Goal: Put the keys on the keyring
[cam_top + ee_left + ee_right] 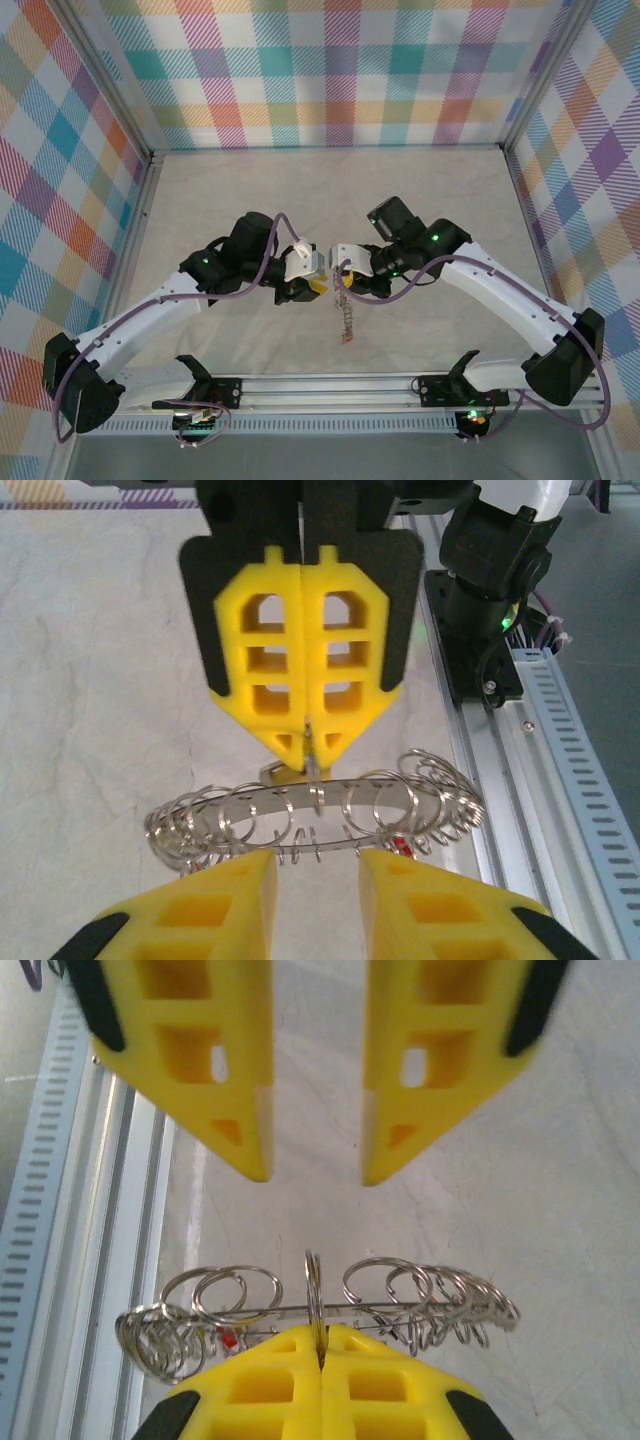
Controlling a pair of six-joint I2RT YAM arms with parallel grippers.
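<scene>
Left fingers (250, 880): spread open at the bottom of the left wrist view, holding nothing, one yellow tip on either side of the keyring's middle.
Keyring (350, 785): just beyond those tips, a large silver band seen edge-on across the centre of the frame. It is crowded with small wire loops, thickest at its left and right ends.
Red tag (400, 845): tucked under the band toward lower right. I'd take it for a key's tag, but the key is too small to make out.
Right fingers (310, 720): pressed shut, reaching down from the top of the frame. They pinch a thin upright loop at the band's middle, so this arm carries the keyring.
Worktop (100, 680): pale mottled surface behind, at left.
Rail (560, 710): grey slotted strip along the right edge, farthest off.
Step in hand: as I read it, the keyring is being held out steady while the free arm lines up opposite.
Next move: it likely calls for the left fingers to close squarely on one loop or the band without knocking the pinched loop loose. Thin wire could slip between the tips.
</scene>
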